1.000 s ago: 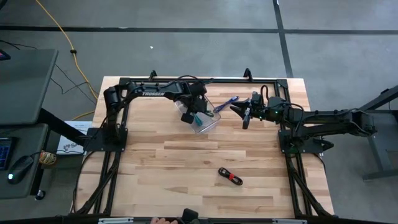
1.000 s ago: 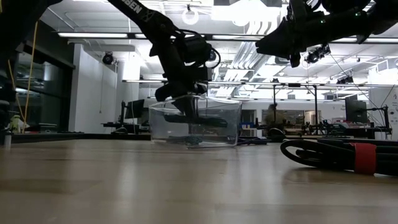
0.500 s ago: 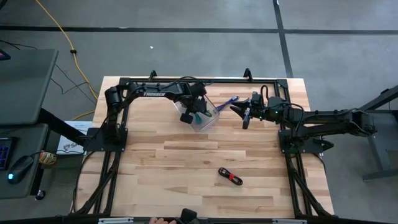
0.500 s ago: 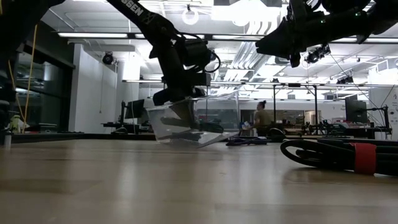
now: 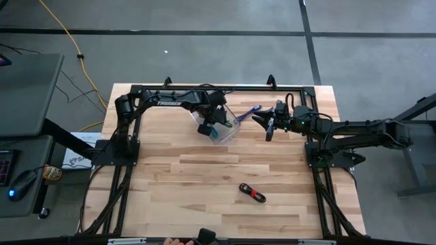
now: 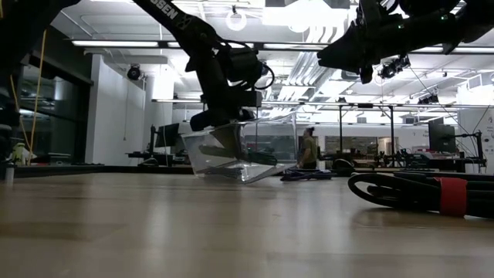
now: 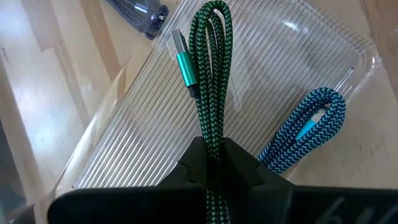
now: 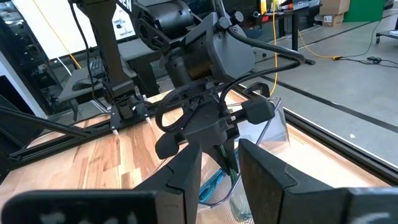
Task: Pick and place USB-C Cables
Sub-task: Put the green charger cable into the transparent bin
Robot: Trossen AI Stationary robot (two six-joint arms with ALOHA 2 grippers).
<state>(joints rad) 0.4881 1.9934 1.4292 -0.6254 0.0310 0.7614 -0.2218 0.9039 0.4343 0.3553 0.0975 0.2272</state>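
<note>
My left gripper (image 5: 213, 127) reaches down into the clear plastic bin (image 5: 230, 129) and is shut on the green cable (image 7: 211, 74). The bin stands tipped in the low view, its right side off the table (image 6: 231, 150). A teal cable (image 7: 308, 124) lies inside the bin. The purple cable (image 5: 253, 109) lies on the table just beyond the bin. The black cable with the red band (image 5: 252, 194) lies alone near the table's middle front. My right gripper (image 5: 256, 121) hovers open to the right of the bin, holding nothing. My left gripper pinches the green cable's bundled strands (image 7: 211, 146) between its two fingers, several strands together. The fingers slant down from above and lie along the cable. The looped end with its connector (image 7: 185, 62) sticks out past the fingertips over the bin's ribbed floor.
A black frame (image 5: 204, 88) runs along the table's far edge and down both sides. Bare wood spreads over the table's near half around the black cable (image 6: 417, 191).
The bin has tipped: its right side has come up off the table while its left lower edge has stayed down. My left gripper has stayed shut on the green cable inside it.
</note>
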